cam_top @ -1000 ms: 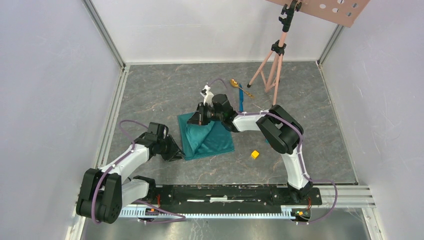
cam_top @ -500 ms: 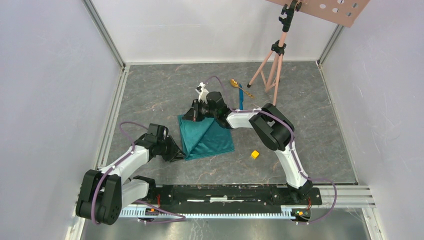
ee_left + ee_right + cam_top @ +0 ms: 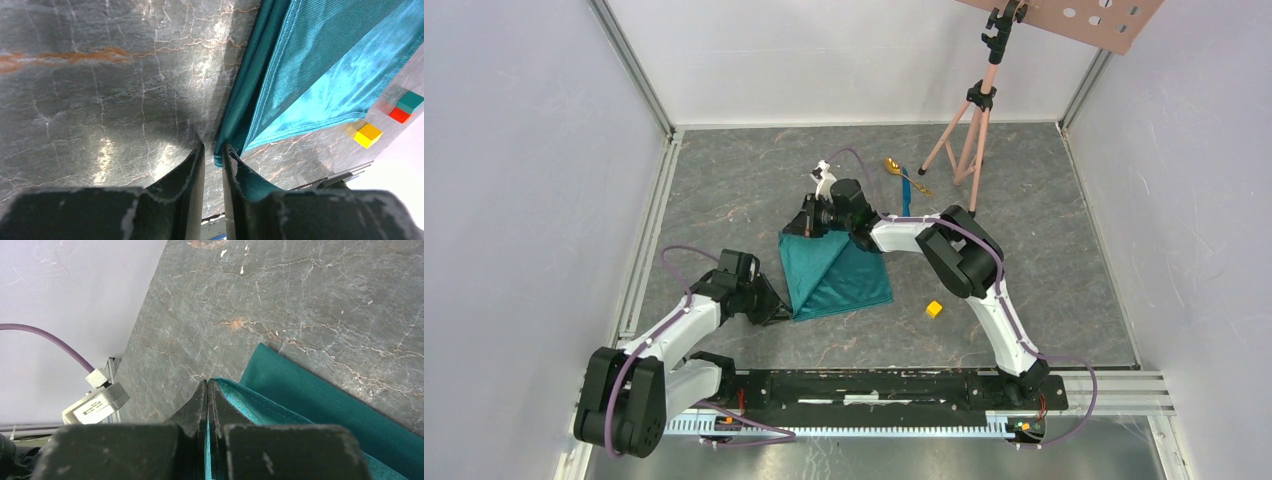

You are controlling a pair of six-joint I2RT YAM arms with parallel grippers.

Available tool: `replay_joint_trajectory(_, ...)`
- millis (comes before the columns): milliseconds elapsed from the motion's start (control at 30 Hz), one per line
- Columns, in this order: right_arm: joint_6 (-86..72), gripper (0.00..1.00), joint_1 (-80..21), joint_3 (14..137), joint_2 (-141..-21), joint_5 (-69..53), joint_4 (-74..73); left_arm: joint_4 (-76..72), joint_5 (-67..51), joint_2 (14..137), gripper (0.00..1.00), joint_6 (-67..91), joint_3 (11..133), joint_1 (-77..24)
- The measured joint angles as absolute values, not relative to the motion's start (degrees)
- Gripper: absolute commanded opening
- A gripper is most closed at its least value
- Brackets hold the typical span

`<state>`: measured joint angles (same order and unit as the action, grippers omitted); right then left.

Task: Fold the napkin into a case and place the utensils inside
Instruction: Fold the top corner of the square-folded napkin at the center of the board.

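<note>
You see a teal-green napkin, shinier turquoise underneath, a grey marble-veined table with rust streaks, yellow cube, gold spoon, bright-blue knife, pink tripod

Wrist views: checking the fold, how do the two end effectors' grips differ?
The right end effector is shut on a lifted far corner of the napkin; the left end effector shows a narrow gap around the near-left corner. The right is raised, the left low. Both meet corners.
</note>
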<state>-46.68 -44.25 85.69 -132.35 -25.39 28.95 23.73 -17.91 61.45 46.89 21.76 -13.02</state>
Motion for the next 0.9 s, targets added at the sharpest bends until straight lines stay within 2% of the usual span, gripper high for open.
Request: replay_joint_trajectory(900, -45.23, 0.00, -44.07, 87.42, -135.83, -20.78, 25.43, 25.04, -17.39, 60.36, 0.24, 47.31, 21.67, -13.28)
